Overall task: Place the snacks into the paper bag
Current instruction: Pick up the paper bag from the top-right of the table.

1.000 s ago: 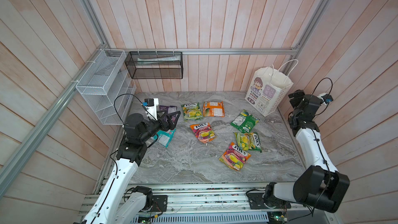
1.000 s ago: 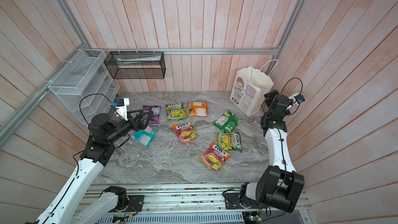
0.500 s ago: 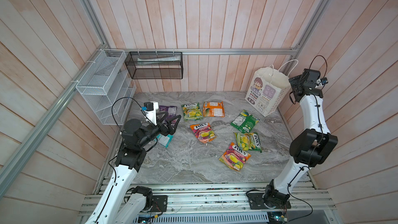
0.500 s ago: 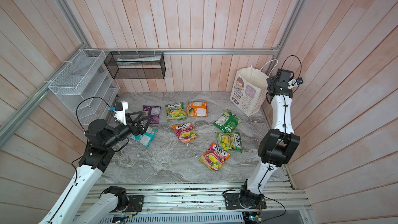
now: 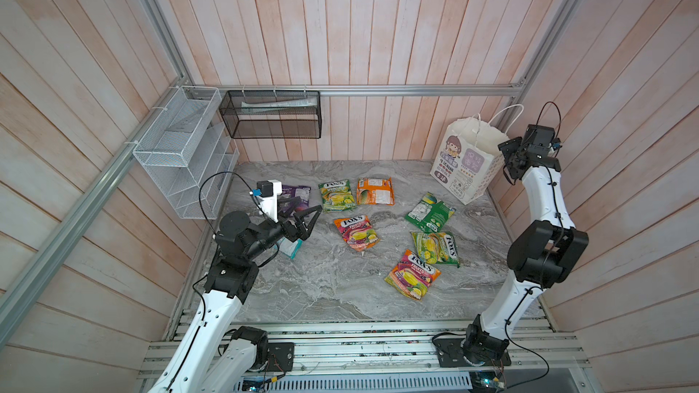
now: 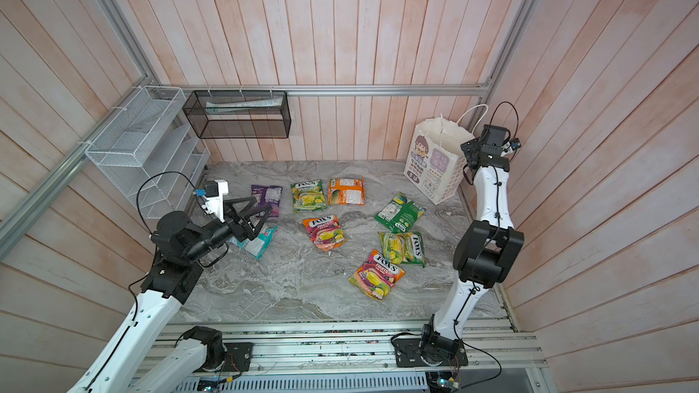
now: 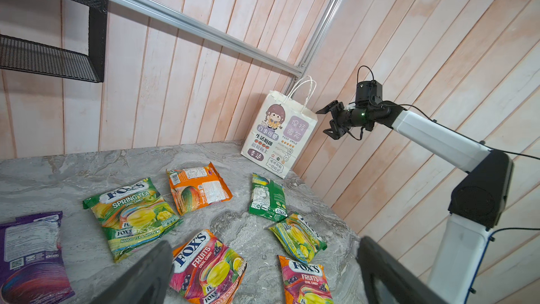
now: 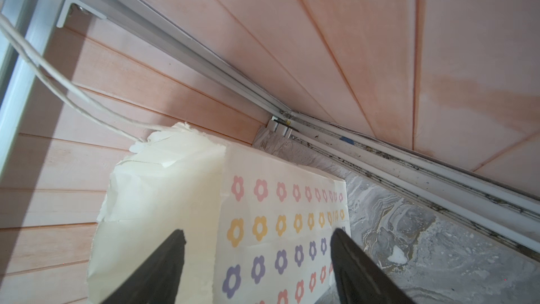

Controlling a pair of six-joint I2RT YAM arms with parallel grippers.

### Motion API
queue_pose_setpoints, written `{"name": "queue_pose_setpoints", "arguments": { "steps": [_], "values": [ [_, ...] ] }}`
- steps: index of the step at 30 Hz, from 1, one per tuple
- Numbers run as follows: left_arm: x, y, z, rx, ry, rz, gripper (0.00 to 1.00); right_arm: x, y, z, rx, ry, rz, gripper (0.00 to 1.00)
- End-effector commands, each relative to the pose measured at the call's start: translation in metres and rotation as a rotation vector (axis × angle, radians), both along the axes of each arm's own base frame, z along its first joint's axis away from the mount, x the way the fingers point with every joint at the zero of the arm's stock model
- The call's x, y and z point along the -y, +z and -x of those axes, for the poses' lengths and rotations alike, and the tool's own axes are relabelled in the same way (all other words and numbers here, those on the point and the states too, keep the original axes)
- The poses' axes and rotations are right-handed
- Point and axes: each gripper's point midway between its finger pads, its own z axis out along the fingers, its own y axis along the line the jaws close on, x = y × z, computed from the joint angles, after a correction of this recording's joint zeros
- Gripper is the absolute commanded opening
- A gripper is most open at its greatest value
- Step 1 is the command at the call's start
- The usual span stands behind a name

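The white paper bag stands open at the table's back right corner. Several snacks lie flat on the marble: a purple pouch, a Spring Tea pouch, an orange one, a green one, two Fruits pouches, and a teal one half under my left arm. My left gripper hovers open and empty above the teal pouch. My right gripper is open, raised beside the bag's top, its fingers either side of the flowered side panel.
A white wire rack hangs on the left wall and a black mesh basket on the back wall. The bag's cord handle loops up by the corner post. Wooden walls close in on the table on three sides.
My right arm has come down a little and edged toward the bag. The left arm has shifted only slightly, still open.
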Motion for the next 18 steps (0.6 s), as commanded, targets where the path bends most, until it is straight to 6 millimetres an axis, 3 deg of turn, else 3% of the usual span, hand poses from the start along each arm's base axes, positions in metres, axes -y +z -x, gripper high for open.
{"name": "queue_pose_setpoints", "arguments": {
  "steps": [1, 7, 14, 18],
  "values": [
    [0.005, 0.000, 0.004, 0.013, -0.031, 0.009, 1.00, -0.011, 0.010, -0.010, 0.052, 0.056, 0.002, 0.78],
    [0.006, 0.002, 0.006, 0.017, -0.041, 0.011, 1.00, -0.024, 0.007, -0.019, 0.041, 0.085, -0.005, 0.75],
    [0.007, 0.003, 0.008, 0.026, -0.043, 0.009, 1.00, -0.028, 0.001, -0.017, 0.021, 0.061, -0.022, 0.67],
    [0.007, 0.005, 0.010, 0.035, -0.046, 0.009, 1.00, -0.028, -0.003, -0.014, 0.005, 0.052, -0.024, 0.58]
  ]
}}
